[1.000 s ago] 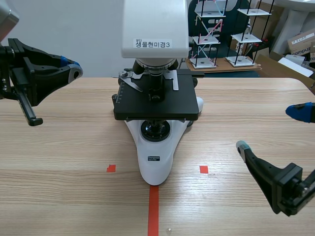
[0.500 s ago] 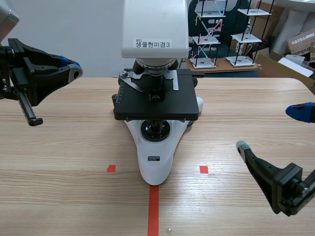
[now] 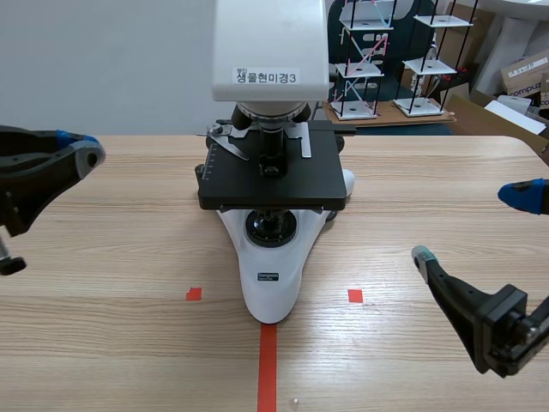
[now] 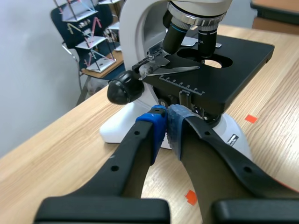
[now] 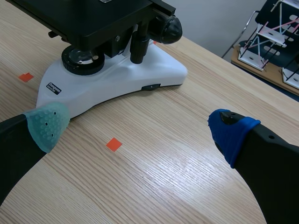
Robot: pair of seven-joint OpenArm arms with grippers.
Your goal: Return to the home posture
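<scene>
A white microscope (image 3: 270,129) with a black stage stands at the table's middle, its base toward me. My left gripper (image 3: 79,146) hovers at the left edge, well clear of the microscope, holding nothing. In the left wrist view its blue pads (image 4: 159,128) meet, shut, with the microscope (image 4: 201,60) ahead. My right gripper (image 3: 473,227) is low at the right, open and empty. In the right wrist view its fingers (image 5: 139,127) stand wide apart over bare table, the microscope's base (image 5: 117,70) ahead and to one side.
The wooden table (image 3: 129,257) carries orange-red tape marks near its front. Behind its far edge stand wire shelf models (image 3: 369,60) and cardboard boxes (image 3: 523,77). The table's right corner is rounded near the right arm.
The left arm has drawn back toward the left edge and dropped lower in the scene view, so less of it shows. The right arm and the microscope have not moved.
</scene>
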